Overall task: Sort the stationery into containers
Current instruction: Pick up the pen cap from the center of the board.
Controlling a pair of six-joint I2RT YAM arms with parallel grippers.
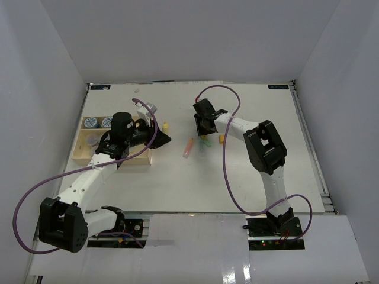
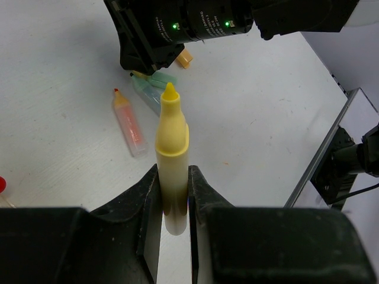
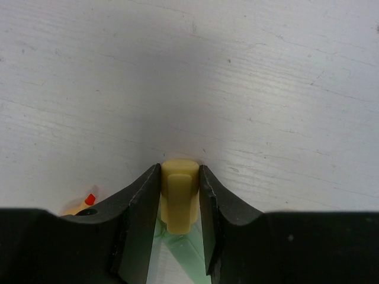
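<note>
Left tool (image 2: 173, 180) is clamped on the yellow stick (image 2: 172, 139), gripping its lower end with the tip pointing away. It sits just right of the tray (image 1: 80, 158). One blue-lidded jar (image 1: 90, 122) and a second jar (image 1: 106, 122) sit side by side in the tray's far end. Right tool (image 3: 179, 171) is mid-table, fingers pressed on a pale-capped stick (image 3: 179, 198) down at the table (image 1: 177, 183). Green sticks (image 3: 177, 251) touch that stick. An orange-pink stick (image 1: 188, 147) lies loose on the table between the two tools.
</note>
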